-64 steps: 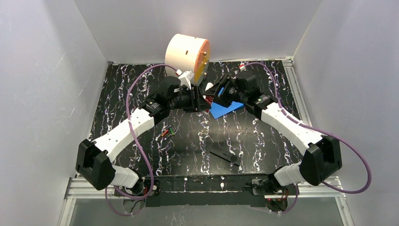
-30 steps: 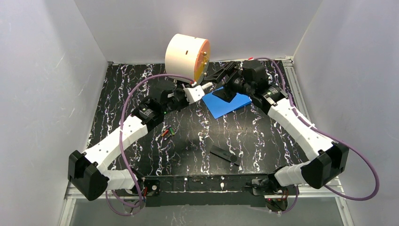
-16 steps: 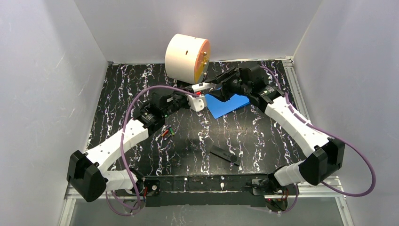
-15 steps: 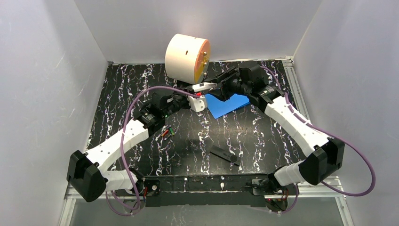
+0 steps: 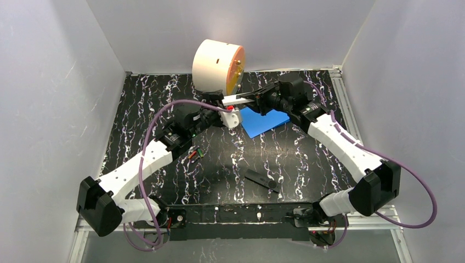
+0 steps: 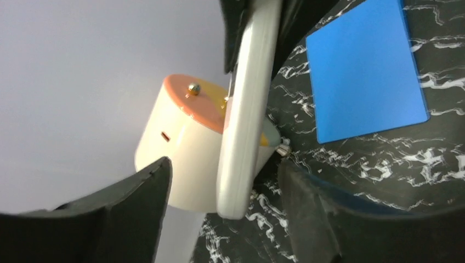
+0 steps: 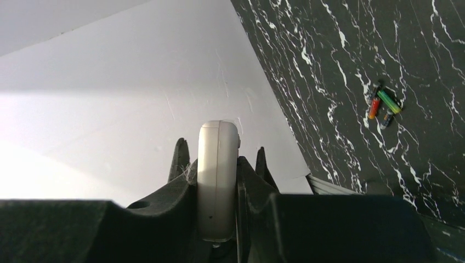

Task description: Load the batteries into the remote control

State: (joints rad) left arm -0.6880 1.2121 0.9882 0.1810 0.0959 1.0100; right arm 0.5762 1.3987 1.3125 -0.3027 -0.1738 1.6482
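Table [image 5: 307,159]: remote [image 5: 238,99] within right pincer [image 7: 219,150]

Bright, even light glares off the white wall [image 7: 82,126]; both wrist views' foregrounds are dark and blurred.

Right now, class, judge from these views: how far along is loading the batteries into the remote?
Done: batteries loaded. In hand: the right claw grips the white remote, with the left claw open around it, not touching. Left: the batteries on the table are spare, not to be inserted.
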